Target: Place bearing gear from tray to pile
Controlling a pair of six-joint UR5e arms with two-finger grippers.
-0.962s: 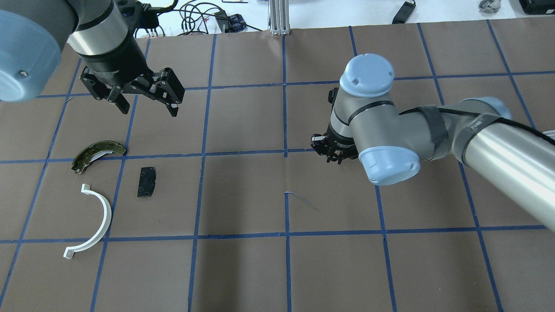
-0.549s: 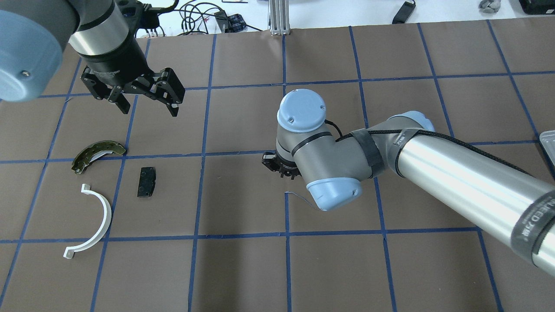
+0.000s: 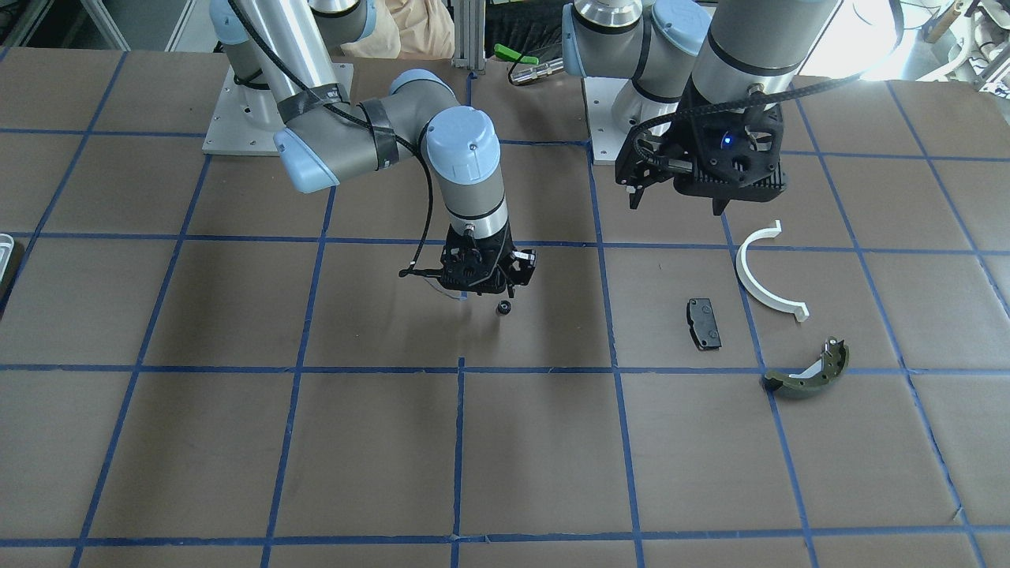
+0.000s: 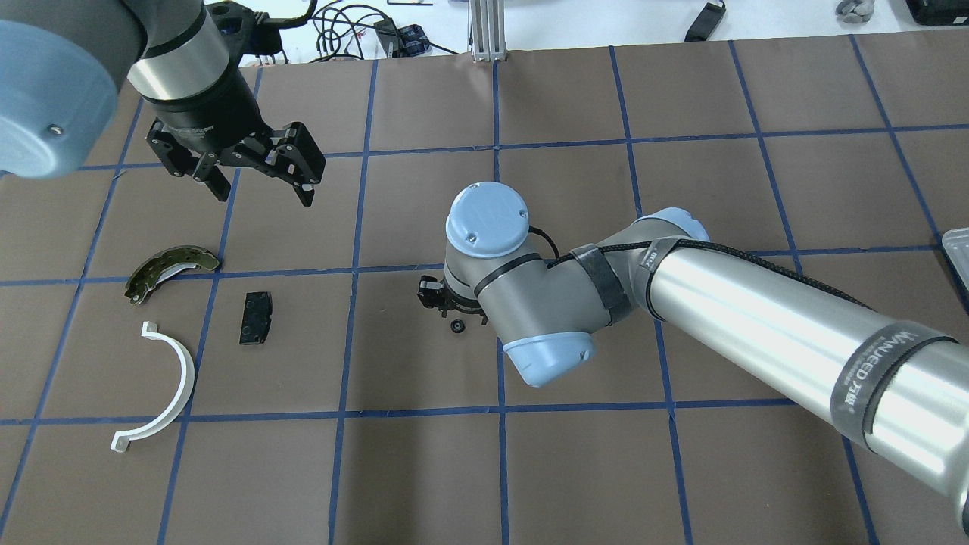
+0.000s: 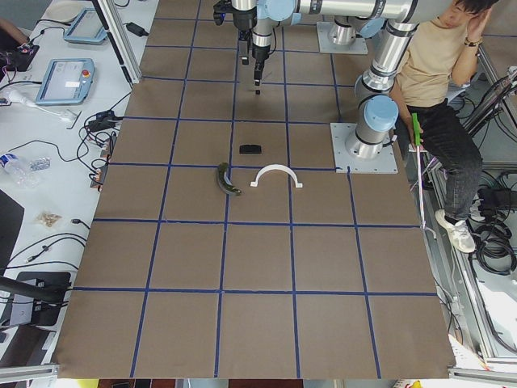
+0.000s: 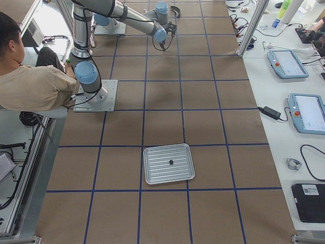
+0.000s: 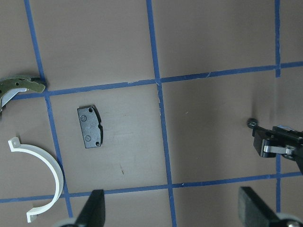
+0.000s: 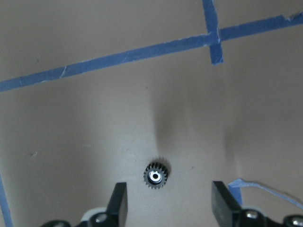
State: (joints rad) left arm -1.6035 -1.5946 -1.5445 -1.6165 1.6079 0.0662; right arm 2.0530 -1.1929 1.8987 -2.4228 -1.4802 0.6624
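Note:
The small black bearing gear (image 4: 456, 325) lies on the brown table, also in the front view (image 3: 500, 308) and in the right wrist view (image 8: 155, 176). My right gripper (image 8: 170, 208) is open just above it, fingers on either side and not touching; in the overhead view (image 4: 447, 299) it shows plainly by the fingers. The pile lies about one grid square to the left: a black pad (image 4: 256, 318), a white half-ring (image 4: 170, 393) and an olive brake shoe (image 4: 170, 269). My left gripper (image 4: 261, 193) hangs open and empty above the pile. The tray (image 6: 147, 165) is far off to the right.
A small black part (image 6: 171, 162) lies in the tray. Only a sliver of the tray (image 4: 955, 253) shows at the overhead view's right edge. Cables and devices lie beyond the table's far edge (image 4: 363, 34). A seated person (image 6: 30, 86) is behind the robot bases.
My right arm swept left from the right half to the table's centre. The gear now shows lying on the table under the open right gripper. The left arm barely moved.

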